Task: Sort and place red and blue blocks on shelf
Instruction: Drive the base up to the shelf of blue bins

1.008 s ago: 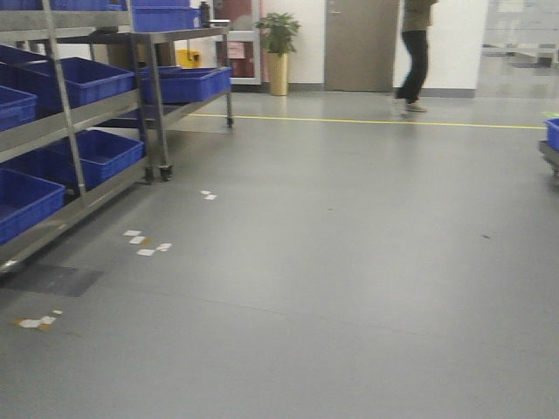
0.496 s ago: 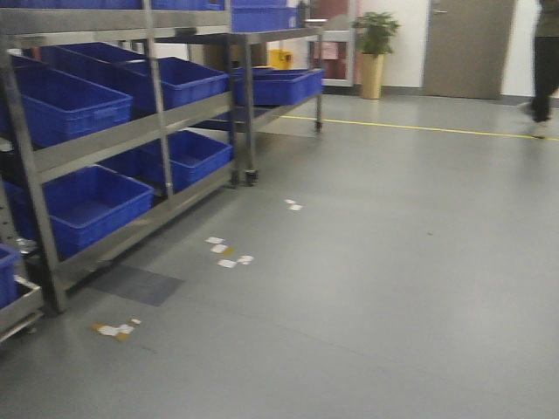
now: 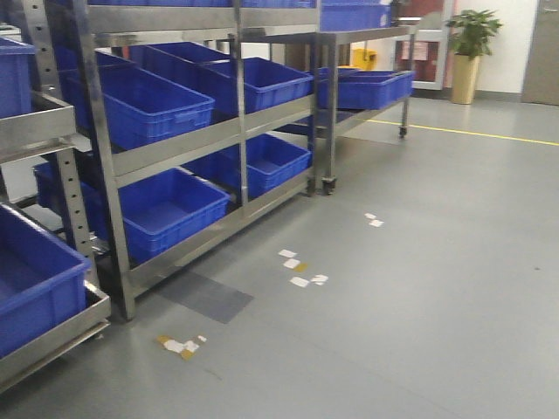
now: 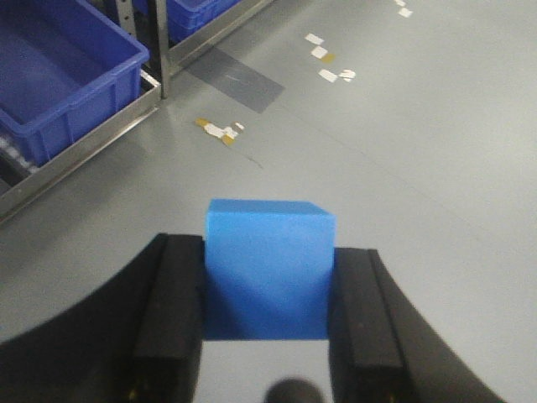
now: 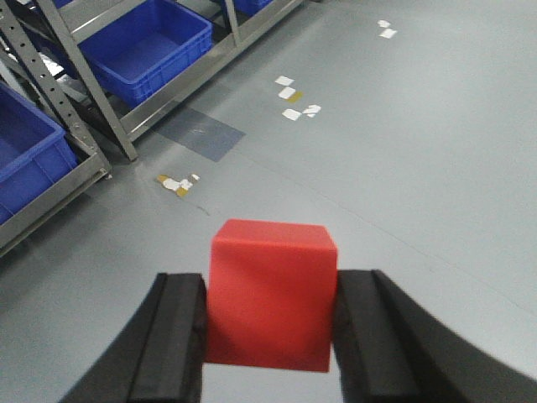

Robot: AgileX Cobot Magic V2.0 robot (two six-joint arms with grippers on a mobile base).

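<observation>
The left end effector (image 4: 268, 252) is clamped on the blue block (image 4: 268, 273), and the right end effector (image 5: 273, 281) is clamped on the red block (image 5: 273, 302). Both blocks hang over the floor (image 3: 419, 305), apart from the shelf (image 3: 175, 148) and to its right.

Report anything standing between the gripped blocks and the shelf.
Nothing visible does. The blue block and red block are held over open floor; only flat tape scraps lie before the shelf.

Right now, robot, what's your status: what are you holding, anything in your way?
Left gripper shut on blue block. Right gripper shut on red block. Shelf ahead-left; only tape scraps on floor between.
</observation>
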